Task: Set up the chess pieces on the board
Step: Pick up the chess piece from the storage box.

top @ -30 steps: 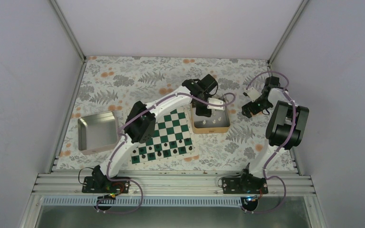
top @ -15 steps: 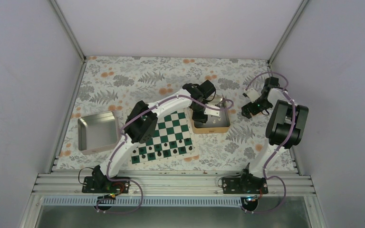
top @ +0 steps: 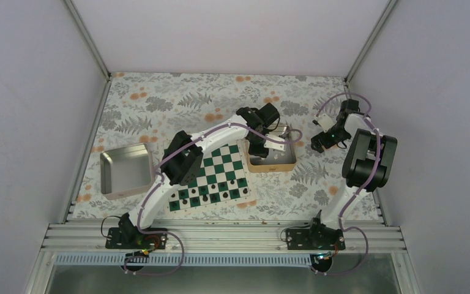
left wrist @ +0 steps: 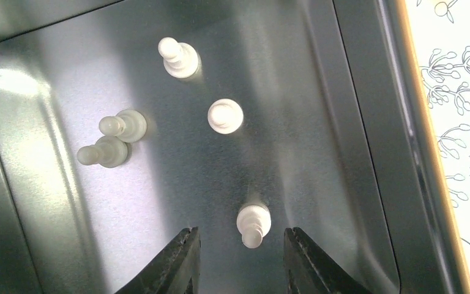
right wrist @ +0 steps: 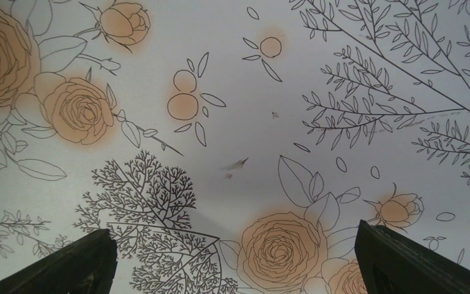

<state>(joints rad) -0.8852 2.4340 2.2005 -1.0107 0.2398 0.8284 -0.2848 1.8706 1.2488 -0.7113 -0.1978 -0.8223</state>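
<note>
Two arms work this flowered table [top: 177, 98], and the left one is plainly the nearer. It reaches across the board [top: 220, 177] and dips into the tan tin [top: 275, 166] just beyond the board's far right corner. The right arm hangs off to the side, its right tool [right wrist: 235, 263] spread wide over bare cloth with nothing between the fingers. On the green-and-white board, dark figures [top: 203, 195] line the near rows. I can make out no white ones there from above, so by my reckoning the white side is all to do. A grey tray [top: 125, 171] sits well to the left, out of this play. Down inside the tin now, through the left wrist view: the left tool [left wrist: 240, 260] is low over the metal floor, fingers apart, gripping nothing. Five white chess pieces [left wrist: 225, 116] stand scattered on that floor: one at the far end, one in the middle, a pair close together out to the side. And the one that matters, the nearest piece [left wrist: 254, 223], stands upright just ahead of the open gap, a shade toward the right-hand finger in this view, apart from both. Its long axis runs up toward the camera, so the call is a short push straight ahead, then close across the stem.
</note>
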